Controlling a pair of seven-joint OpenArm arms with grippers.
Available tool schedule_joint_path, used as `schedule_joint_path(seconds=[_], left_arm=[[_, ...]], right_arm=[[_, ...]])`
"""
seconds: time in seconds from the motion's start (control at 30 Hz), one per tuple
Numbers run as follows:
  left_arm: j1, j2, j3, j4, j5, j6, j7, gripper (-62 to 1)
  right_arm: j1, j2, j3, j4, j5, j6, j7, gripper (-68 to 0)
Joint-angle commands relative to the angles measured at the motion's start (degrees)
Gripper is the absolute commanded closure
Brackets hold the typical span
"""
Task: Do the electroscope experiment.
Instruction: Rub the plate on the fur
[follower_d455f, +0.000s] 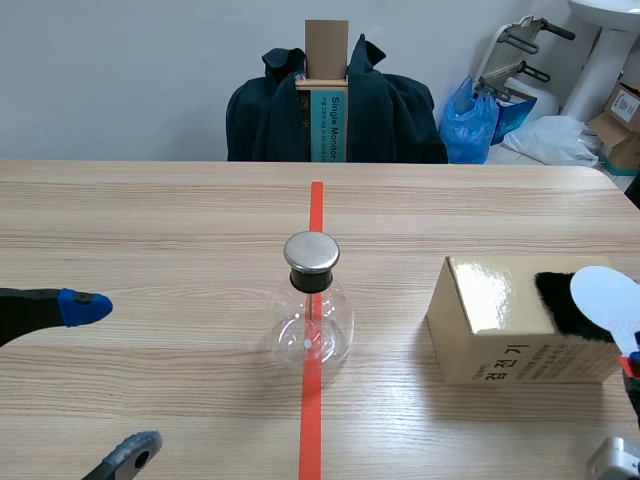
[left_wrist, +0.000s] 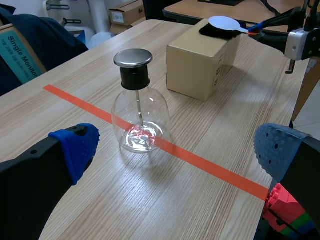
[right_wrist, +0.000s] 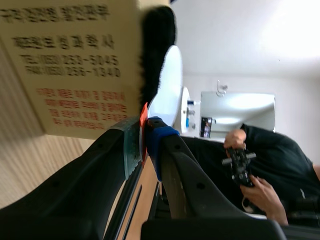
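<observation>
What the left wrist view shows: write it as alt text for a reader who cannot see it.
A glass flask with a metal cap stands on the tape line, ahead of the open left end effector. Beyond it sits a tan box with black fur on top, where the right end effector holds a white paddle.

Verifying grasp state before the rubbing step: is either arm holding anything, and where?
Right gripper: fingers shut on the white paddle, at its red handle end. Left gripper: open, holding nothing.
</observation>
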Motion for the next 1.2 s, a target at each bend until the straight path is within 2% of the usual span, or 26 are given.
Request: schedule_joint_path(seconds=[0.0, 0.07, 0.1, 0.2, 0.23, 0.33, 0.37, 0.4, 0.5, 0.53, 0.63, 0.67, 0.7, 0.8, 0.83, 0.93, 0.97, 1.07, 1.1, 1.17], left_arm=[[-0.31, 0.28, 0.00, 0.17, -0.63, -0.11, -0.74, -62.3], [-0.31, 0.28, 0.00, 0.17, -0.63, -0.11, -0.72, -62.3], [-0.31, 0.28, 0.00, 0.17, -0.63, -0.11, -0.72, -62.3], [-0.31, 0.28, 0.00, 0.17, -0.63, -0.11, -0.57, -62.3], [-0.31, 0.28, 0.00, 0.17, -0.63, -0.11, -0.52, -62.3], [-0.31, 0.28, 0.00, 0.17, -0.63, -0.11, -0.39, -62.3], [-0.31, 0.31, 0.00, 0.17, -0.63, -0.11, -0.39, -62.3], [-0.31, 0.31, 0.00, 0.17, -0.63, -0.11, -0.39, -62.3], [-0.31, 0.28, 0.00, 0.17, -0.63, -0.11, -0.37, -62.3], [-0.31, 0.28, 0.00, 0.17, -0.63, -0.11, -0.37, -62.3], [-0.31, 0.31, 0.00, 0.17, -0.63, -0.11, -0.37, -62.3], [-0.31, 0.33, 0.00, 0.17, -0.66, -0.11, -0.39, -62.3], [-0.31, 0.31, 0.00, 0.17, -0.66, -0.11, -0.37, -62.3], [-0.33, 0.28, 0.00, 0.17, -0.63, -0.11, -0.37, -62.3], [-0.31, 0.31, 0.00, 0.17, -0.63, -0.11, -0.37, -62.3], [-0.31, 0.33, 0.00, 0.17, -0.66, -0.11, -0.39, -62.3], [-0.31, 0.33, 0.00, 0.17, -0.66, -0.11, -0.39, -62.3], [-0.33, 0.28, 0.00, 0.17, -0.66, -0.11, -0.37, -62.3], [-0.33, 0.31, 0.00, 0.17, -0.66, -0.11, -0.37, -62.3], [-0.31, 0.33, 0.00, 0.17, -0.66, -0.11, -0.37, -62.3]], right_arm=[[-0.02, 0.76, 0.39, -0.15, -0.92, 1.53, 3.56, -0.8], [-0.33, 0.70, 0.37, -0.15, -0.92, 2.25, 5.51, -0.8], [-0.31, 0.57, 0.39, -0.15, -0.90, 1.57, 4.33, -0.8], [-0.28, 0.59, 0.42, -0.15, -0.92, -2.38, -5.99, -0.8], [-0.28, 0.81, 0.44, -0.15, -0.87, -2.75, -6.38, -0.8], [-0.26, 0.76, 0.33, -0.15, -0.87, -1.36, 2.08, -0.8], [-0.26, 0.59, 0.28, -0.15, -0.90, -1.36, 3.52, -0.8], [-0.28, 0.39, 0.26, -0.13, -0.90, -1.42, 2.60, -0.8], [-0.28, -0.17, 0.28, -0.13, -0.90, -1.40, -5.90, -0.8], [-0.28, 0.00, 0.28, -0.13, -0.83, -0.96, -5.75, -0.8], [-0.13, 0.02, 0.22, -0.13, -0.90, -0.31, 3.52, -0.8], [-0.11, -0.17, 0.07, -0.13, -0.90, -0.33, 4.55, -0.8], [-0.15, -0.39, -0.02, -0.13, -0.90, -0.37, 3.32, -0.8], [-0.33, -0.46, 0.09, -0.13, -0.87, -0.74, -5.44, -0.8], [-0.31, -0.13, 0.07, -0.13, -0.87, -0.68, -5.70, -0.8], [0.17, 0.22, -0.13, -0.13, -0.87, -0.52, 1.92, -0.8], [0.17, -0.04, -0.22, -0.13, -0.87, -0.61, 2.25, -0.8], [-0.02, -0.83, -0.11, -0.13, -0.90, -1.16, -6.27, -0.8], [0.00, -0.61, 0.04, -0.13, -0.90, -0.85, -7.08, -0.8], [0.26, 0.00, 0.00, -0.13, -0.90, -0.28, -1.95, -0.8]])
